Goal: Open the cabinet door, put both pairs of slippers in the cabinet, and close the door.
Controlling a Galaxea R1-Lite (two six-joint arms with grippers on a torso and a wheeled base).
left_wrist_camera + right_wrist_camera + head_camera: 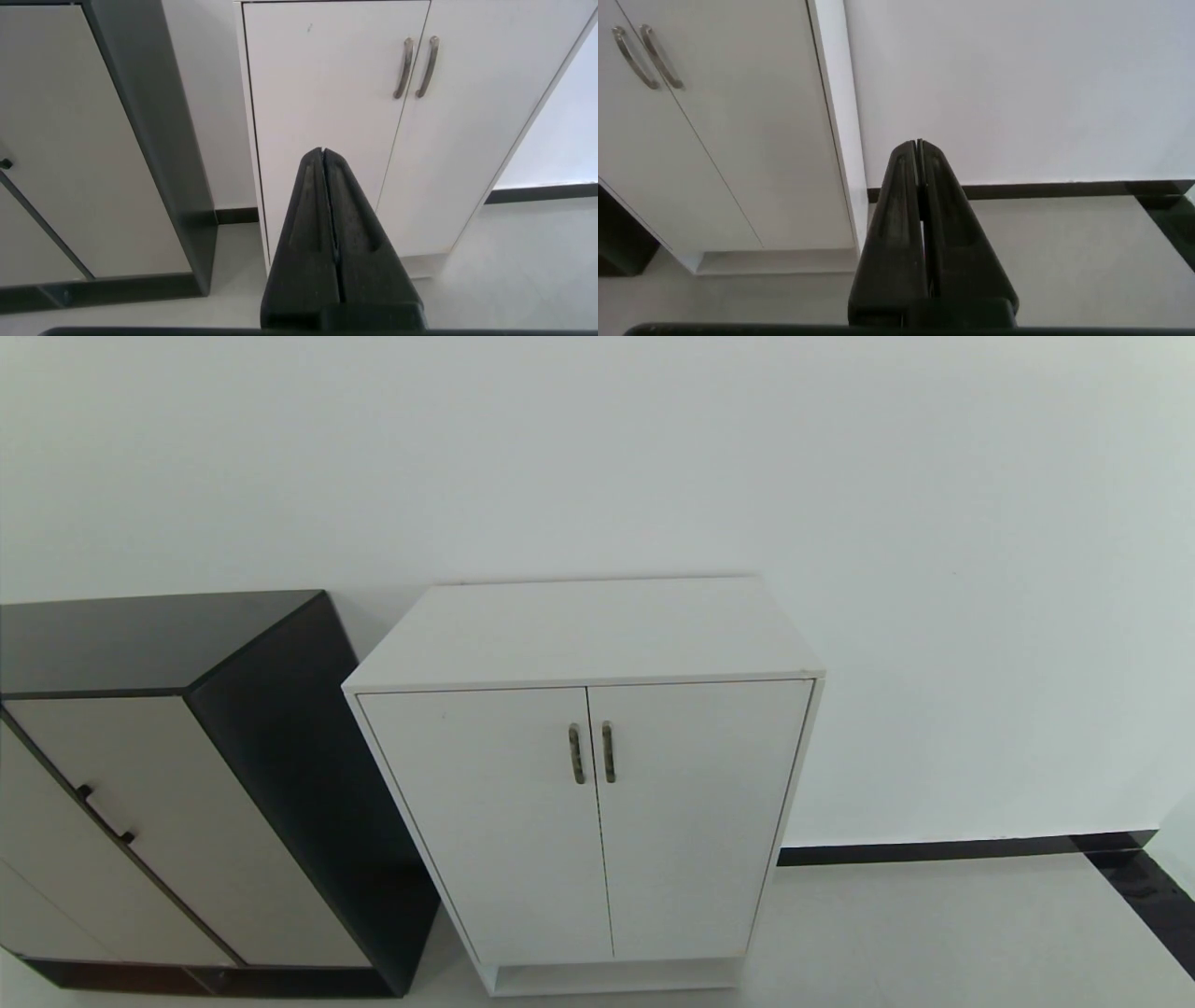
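A white two-door cabinet (579, 803) stands against the wall with both doors closed. Two curved metal handles (591, 752) sit side by side at the middle seam. In the left wrist view my left gripper (321, 154) is shut with nothing in it, held back from the cabinet's left door (327, 103), below the handles (416, 67). My right gripper (919, 145) is shut and empty too, off the cabinet's right side panel (831, 112), with the handles (645, 56) far to one side.
A black cabinet with beige doors (159, 803) stands close on the left of the white one. White wall behind, a dark skirting strip (943, 850) along its foot. Pale bare floor (934, 933) lies right of the white cabinet.
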